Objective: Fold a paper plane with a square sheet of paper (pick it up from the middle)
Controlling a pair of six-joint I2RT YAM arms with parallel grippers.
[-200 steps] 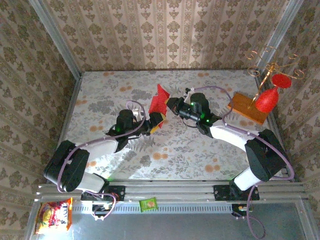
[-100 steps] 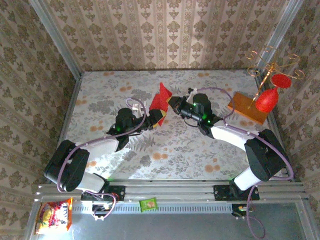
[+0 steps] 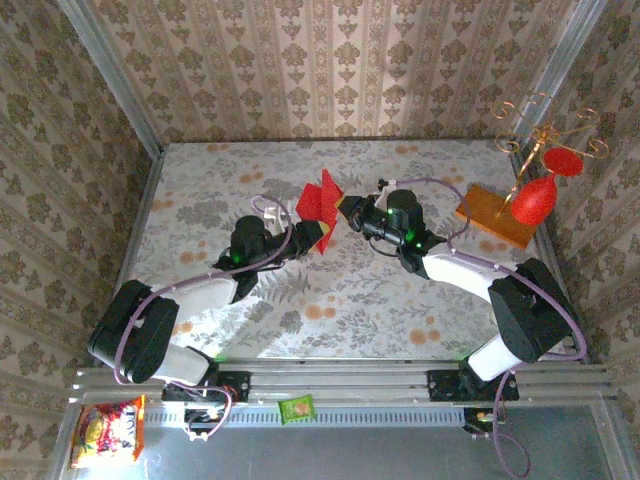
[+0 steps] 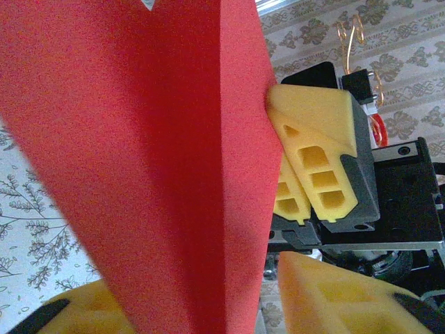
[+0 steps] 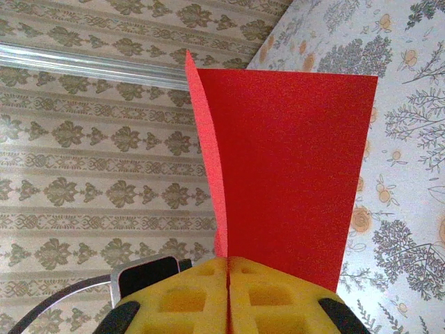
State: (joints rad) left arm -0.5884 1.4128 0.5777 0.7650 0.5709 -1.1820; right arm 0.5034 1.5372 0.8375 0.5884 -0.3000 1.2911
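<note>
Right wrist: end effector pinches paper (folded).

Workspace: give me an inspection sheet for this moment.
Surface: floral table, flat, no spills seen.
Job's things: red paper, creased, held upright above the table between the two arms.
Clutter: wooden board and red goblet ornament at far right; snack packet and green packet below the near rail.
Hands: right hand shut on the paper's edge; left hand open, paper between its fingers.
Cables: purple cables along both arms, no snag seen.
Surroundings: patterned walls on three sides.
</note>
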